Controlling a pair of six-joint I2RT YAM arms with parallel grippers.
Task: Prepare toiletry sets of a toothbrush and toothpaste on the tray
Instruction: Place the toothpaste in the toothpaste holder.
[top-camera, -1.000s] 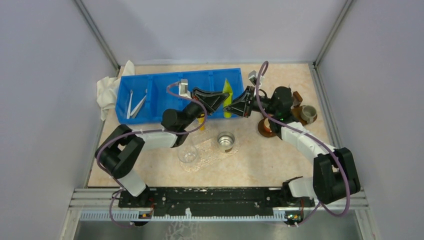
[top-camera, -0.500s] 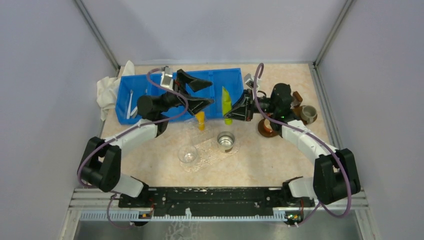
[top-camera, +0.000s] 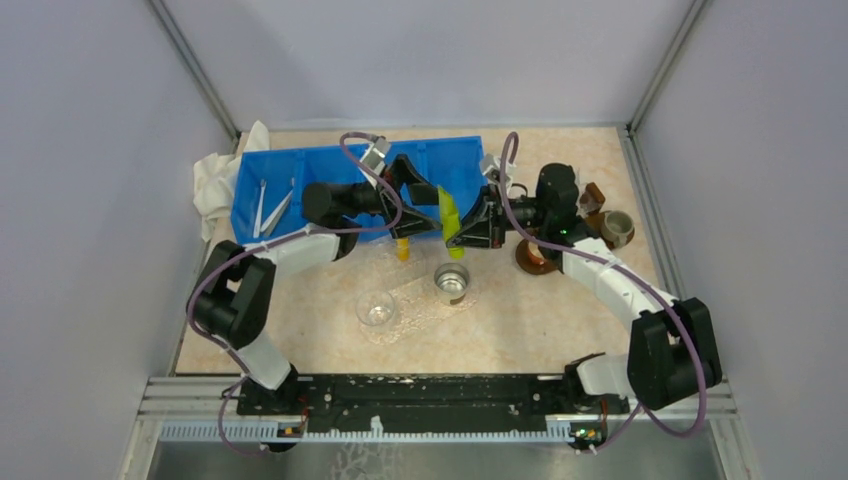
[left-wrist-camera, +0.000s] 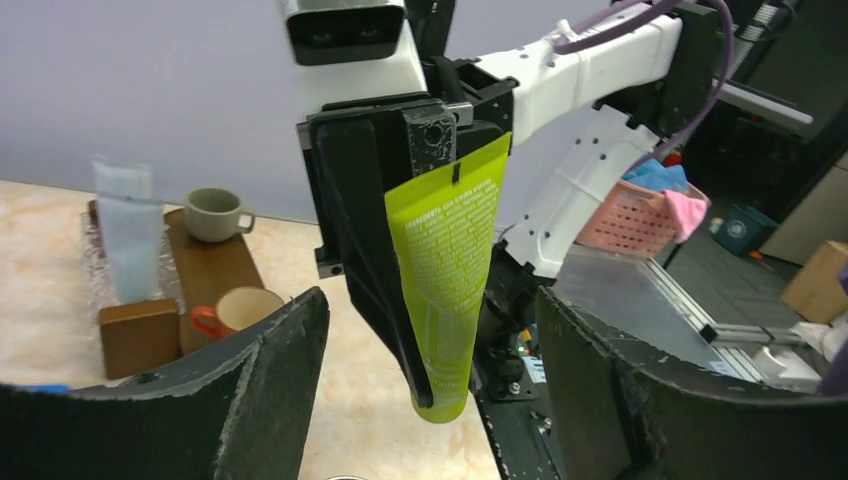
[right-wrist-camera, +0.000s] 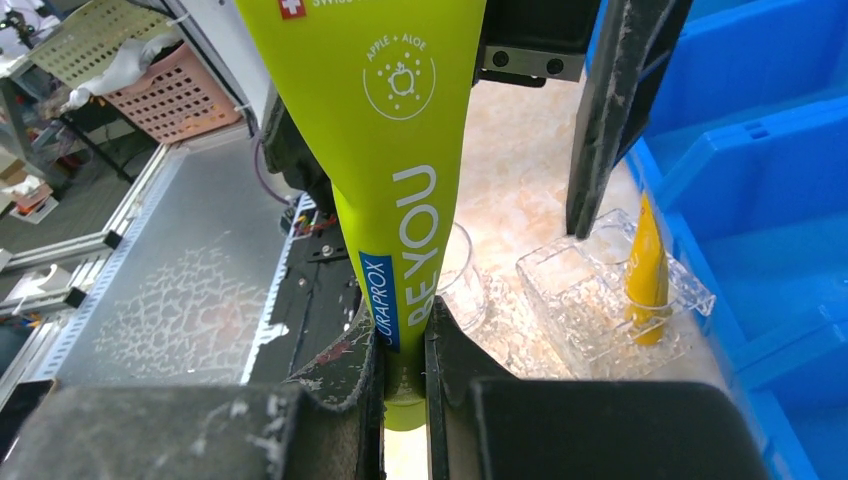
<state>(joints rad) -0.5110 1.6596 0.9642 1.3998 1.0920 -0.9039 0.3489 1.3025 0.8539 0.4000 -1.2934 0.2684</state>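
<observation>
A lime-green toothpaste (top-camera: 447, 213) tube hangs upright over the table, and my right gripper (top-camera: 468, 228) is shut on its cap end (right-wrist-camera: 405, 350). The tube's printed body (right-wrist-camera: 400, 150) rises from between the pads. My left gripper (top-camera: 418, 192) is open, with one jaw on each side of the tube (left-wrist-camera: 448, 270) and neither touching it. A yellow toothpaste (top-camera: 402, 246) stands in a slot of the clear tray (top-camera: 425, 300). Toothbrushes (top-camera: 265, 205) lie in the left end of the blue bin (top-camera: 330, 165).
A glass cup (top-camera: 376, 308) and a metal cup (top-camera: 452, 281) stand on the clear tray. A white cloth (top-camera: 215, 180) lies left of the bin. Mugs (top-camera: 615, 228) and wooden coasters (top-camera: 535, 258) crowd the right side. The bin's wall (right-wrist-camera: 760, 150) is close behind the tray.
My left gripper let go of the green tube, opened wide, swung left over the bin, then came back beside the tube. The right gripper tightened on the tube and carried it slightly nearer.
</observation>
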